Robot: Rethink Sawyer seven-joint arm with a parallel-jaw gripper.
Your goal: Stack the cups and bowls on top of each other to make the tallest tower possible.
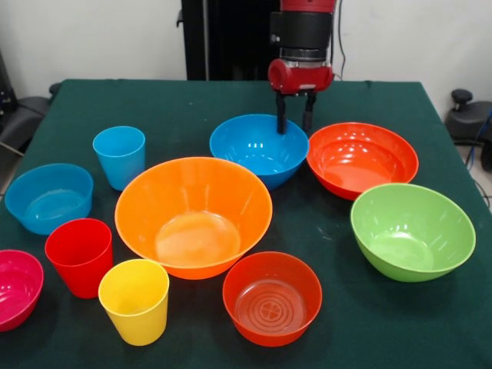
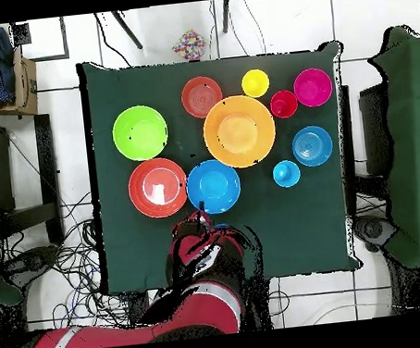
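My gripper (image 1: pixel 294 127) hangs open and empty over the far rim of the blue bowl (image 1: pixel 259 150), with its fingers astride the rim. In the overhead view the gripper (image 2: pixel 203 221) sits at the near edge of that bowl (image 2: pixel 213 186). The largest pale orange bowl (image 1: pixel 194 215) stands alone mid-table. Around it are a large red-orange bowl (image 1: pixel 362 157), a lime green bowl (image 1: pixel 412 229), a small red-orange bowl (image 1: pixel 272 297), a yellow cup (image 1: pixel 134 300), a red cup (image 1: pixel 79 256), a light blue cup (image 1: pixel 120 156), a small light blue bowl (image 1: pixel 48 197) and a magenta bowl (image 1: pixel 15 288). Every piece stands separately and upright.
The green cloth table (image 1: pixel 384 338) carries all the pieces, packed close together. The robot's black pedestal (image 1: pixel 223 38) stands behind the far edge. Other green-covered tables flank the table in the overhead view.
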